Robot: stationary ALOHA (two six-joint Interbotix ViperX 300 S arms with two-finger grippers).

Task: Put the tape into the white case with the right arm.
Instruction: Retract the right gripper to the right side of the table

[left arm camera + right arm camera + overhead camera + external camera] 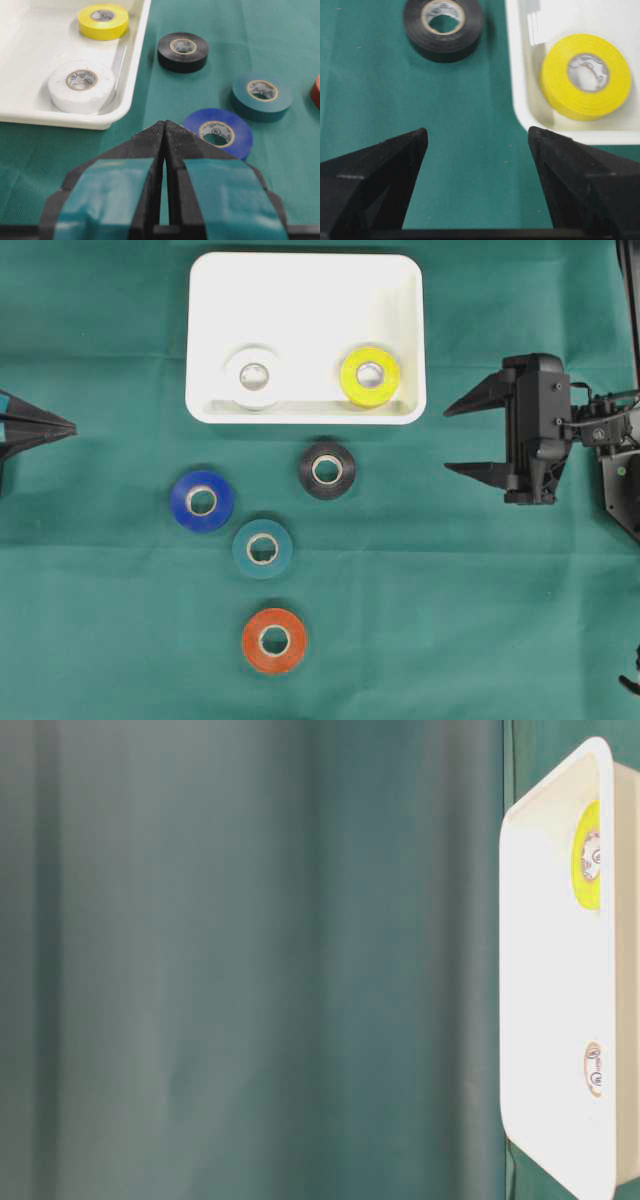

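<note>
The white case [306, 280] lies at the back of the green cloth and holds a white tape roll [253, 377] and a yellow tape roll [370, 376] along its near wall. On the cloth lie a black roll [327, 470], a blue roll [202, 501], a teal roll [262, 548] and an orange roll [274, 640]. My right gripper [448, 439] is open and empty, right of the case's near corner, pointing left. In the right wrist view the black roll [443, 27] is ahead on the left, the yellow roll [585, 76] on the right. My left gripper [72, 427] stays shut at the left edge.
The green cloth covers the whole table. The case's near rim [520, 100] runs just ahead of my right fingers. The table-level view shows mostly blurred green cloth, with the case [550, 1000] at its right edge.
</note>
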